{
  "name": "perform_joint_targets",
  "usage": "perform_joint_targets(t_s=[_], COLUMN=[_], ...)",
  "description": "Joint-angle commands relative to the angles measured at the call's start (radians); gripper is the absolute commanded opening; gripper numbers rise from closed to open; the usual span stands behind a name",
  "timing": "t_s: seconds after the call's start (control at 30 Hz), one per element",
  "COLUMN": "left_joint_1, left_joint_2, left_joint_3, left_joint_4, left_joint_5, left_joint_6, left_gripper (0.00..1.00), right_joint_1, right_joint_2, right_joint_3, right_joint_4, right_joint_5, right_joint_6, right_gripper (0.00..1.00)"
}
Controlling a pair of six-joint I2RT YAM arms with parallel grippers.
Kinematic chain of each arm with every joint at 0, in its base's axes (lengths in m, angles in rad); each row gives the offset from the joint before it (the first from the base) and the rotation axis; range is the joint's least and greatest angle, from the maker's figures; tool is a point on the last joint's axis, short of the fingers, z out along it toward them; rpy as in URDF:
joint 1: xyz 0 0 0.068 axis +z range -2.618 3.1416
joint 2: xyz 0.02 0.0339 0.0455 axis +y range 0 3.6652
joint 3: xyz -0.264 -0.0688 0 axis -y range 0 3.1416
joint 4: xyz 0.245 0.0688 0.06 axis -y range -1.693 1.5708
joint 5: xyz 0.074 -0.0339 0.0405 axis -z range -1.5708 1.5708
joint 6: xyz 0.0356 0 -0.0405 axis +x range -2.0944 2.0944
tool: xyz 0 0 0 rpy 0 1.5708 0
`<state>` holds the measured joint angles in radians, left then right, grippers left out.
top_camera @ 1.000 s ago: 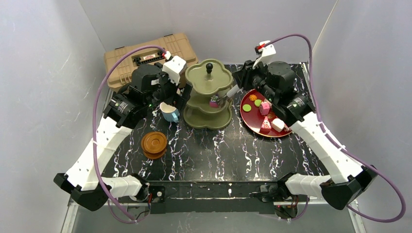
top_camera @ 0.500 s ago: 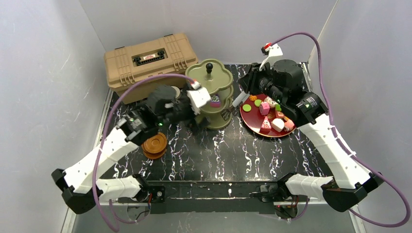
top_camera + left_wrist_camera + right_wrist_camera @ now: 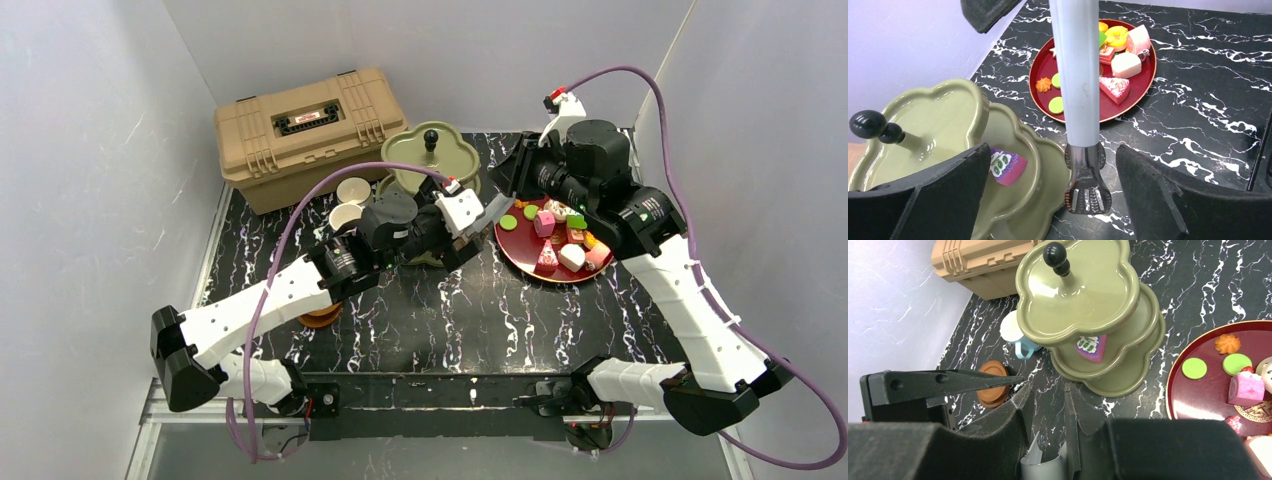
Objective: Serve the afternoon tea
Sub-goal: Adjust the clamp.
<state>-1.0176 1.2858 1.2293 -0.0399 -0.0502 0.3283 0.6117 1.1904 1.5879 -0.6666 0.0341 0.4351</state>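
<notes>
From above, the stand [image 3: 432, 165] sits at the back middle of the table [image 3: 470, 320]. The red tray [image 3: 512, 246] just to its right is crowded with small cakes [image 3: 572, 256], so most of the serving looks undone. Two mugs [image 3: 354, 190] wait between the stand and the tan toolbox [image 3: 305, 125]. Neither is on the saucers [image 3: 320, 317], which lie stacked at the front left, half hidden under the left arm. That arm reaches across the front of the stand, bringing the left gripper [image 3: 480, 222] close to the tongs [image 3: 497, 212] carried by the right gripper [image 3: 520, 188]. The left wrist view shows the left gripper's fingers spread wide, with the tongs hanging between them and touching neither. The tong tips appear to hold nothing and hover by the edge of the lowest tier. One purple cake [image 3: 1007, 166] lies on the middle tier — the only piece served, as far as can be seen — and the top tier is bare around its black knob [image 3: 868, 125]. In the right wrist view the right gripper is clenched on the handle end of the tongs, looking down on the stand, a light-blue mug [image 3: 1018, 337] beside it and the tray's edge. The left arm lies across the stand's front and over the saucers. With the two grippers this close, a bump seems the main risk.
</notes>
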Motion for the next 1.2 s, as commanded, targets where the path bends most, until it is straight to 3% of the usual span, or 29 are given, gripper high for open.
perform_joint_targets(t_s=[0.0, 0.3, 0.57, 0.8, 0.87, 1.03, 1.07, 1.17], left_joint_1=[-0.01, -0.01, -0.01, -0.009, -0.006, 0.026, 0.04, 0.064], left_joint_2=[-0.005, 0.017, 0.031, 0.037, 0.024, -0.003, -0.006, -0.015], left_joint_3=[-0.01, 0.014, 0.02, 0.04, 0.039, 0.065, 0.075, 0.09], left_joint_4=[0.066, -0.049, -0.071, -0.056, -0.064, -0.132, -0.148, -0.177], left_joint_5=[0.006, 0.078, 0.064, -0.042, -0.043, -0.01, 0.009, 0.046], left_joint_6=[-0.044, -0.073, -0.086, -0.079, -0.092, -0.22, -0.255, -0.314], left_gripper=[0.89, 0.45, 0.4, 0.09, 0.02, 0.0, 0.0, 0.0], right_joint_1=[0.003, 0.003, 0.003, 0.003, 0.003, 0.003, 0.003, 0.003], right_joint_2=[-0.005, -0.003, -0.013, -0.027, -0.035, -0.065, -0.072, -0.092], right_joint_3=[0.038, 0.031, -0.003, -0.029, -0.032, -0.039, -0.042, -0.049], right_joint_4=[0.035, 0.073, 0.125, 0.137, 0.131, 0.113, 0.111, 0.093], right_joint_5=[-0.026, -0.027, -0.075, -0.083, -0.075, -0.063, -0.064, -0.08], right_joint_6=[0.032, 0.054, 0.092, 0.099, 0.094, 0.085, 0.082, 0.077], right_gripper=[0.01, 0.01, 0.01, 0.05, 0.19, 0.91, 0.97, 0.98])
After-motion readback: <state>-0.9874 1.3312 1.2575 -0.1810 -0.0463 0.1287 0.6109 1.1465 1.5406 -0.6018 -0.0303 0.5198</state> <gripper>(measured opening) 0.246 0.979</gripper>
